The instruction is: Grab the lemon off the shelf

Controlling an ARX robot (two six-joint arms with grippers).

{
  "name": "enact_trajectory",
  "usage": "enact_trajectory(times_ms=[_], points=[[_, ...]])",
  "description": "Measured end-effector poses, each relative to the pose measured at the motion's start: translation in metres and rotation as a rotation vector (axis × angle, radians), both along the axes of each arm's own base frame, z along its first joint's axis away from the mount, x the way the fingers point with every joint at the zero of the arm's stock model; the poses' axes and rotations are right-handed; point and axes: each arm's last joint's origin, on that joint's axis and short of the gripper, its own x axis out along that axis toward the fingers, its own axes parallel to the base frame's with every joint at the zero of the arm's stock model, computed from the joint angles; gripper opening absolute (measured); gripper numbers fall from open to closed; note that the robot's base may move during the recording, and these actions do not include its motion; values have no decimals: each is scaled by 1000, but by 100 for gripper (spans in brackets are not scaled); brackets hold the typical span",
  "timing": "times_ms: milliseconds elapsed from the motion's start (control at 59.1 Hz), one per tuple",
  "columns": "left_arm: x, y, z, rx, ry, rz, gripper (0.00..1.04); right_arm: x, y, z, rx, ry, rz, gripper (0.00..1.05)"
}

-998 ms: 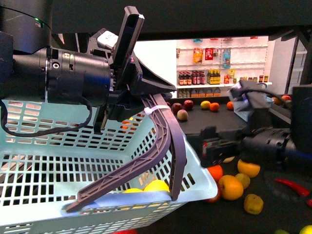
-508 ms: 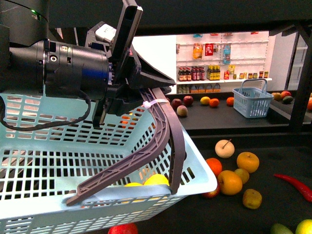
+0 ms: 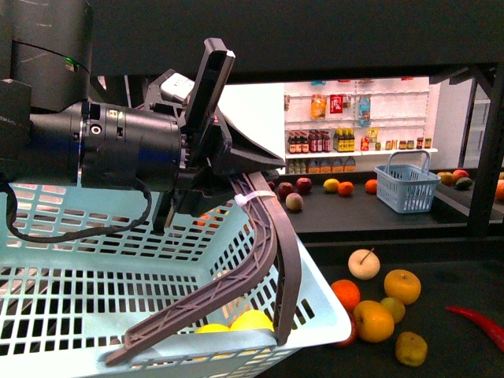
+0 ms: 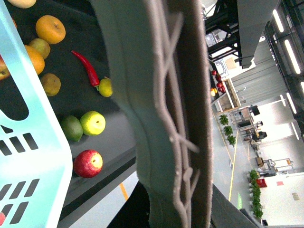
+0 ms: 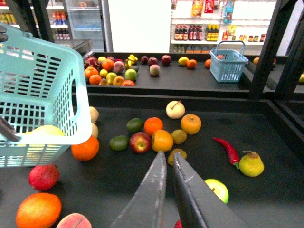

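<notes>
My left gripper (image 3: 230,168) is shut on the grey basket handle (image 3: 266,236), holding up a pale blue basket (image 3: 71,283) over the shelf's black tray (image 3: 465,279). In the left wrist view the handle (image 4: 161,109) fills the middle. Two yellow, lemon-like fruits (image 3: 250,320) lie in the basket's near corner; one also shows through the basket wall (image 5: 45,130). My right gripper (image 5: 166,155) is shut with nothing in it, above the tray (image 5: 266,118) near a small yellowish fruit (image 5: 176,155). It is out of the front view.
Oranges (image 5: 162,140), apples (image 5: 140,141), green fruits (image 5: 118,143), a red chili (image 5: 228,149) and a yellow pear-like fruit (image 5: 251,164) lie scattered on the tray. A small blue basket (image 3: 405,185) stands on the upper tier. Black frame posts (image 3: 490,157) rise at the right.
My right arm, which stretched over the tray at the right a second ago, has drawn back out of the front view. The basket and left arm shifted only slightly.
</notes>
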Motion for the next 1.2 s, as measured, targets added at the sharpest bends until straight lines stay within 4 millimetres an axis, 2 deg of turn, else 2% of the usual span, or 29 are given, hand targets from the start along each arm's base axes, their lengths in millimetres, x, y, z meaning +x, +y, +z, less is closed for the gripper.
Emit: enact_trajectory(times_ms=[34,338,423,728,1201], points=[[0,0,0,0,-2,-2,9,0,0,-1,0,-1,-5,5],[0,0,0,0,-1,-2,9,0,0,-9,0,-2,-2,7],[0,0,0,0,-2,-3,9,-1,0,-17,0,-7,-3,7],[0,0,0,1,-2,-2,9,-1,0,-16,1,-15,-2,8],[0,0,0,1,-2,-2,9,-1,0,-16,1,-16,-2,87]])
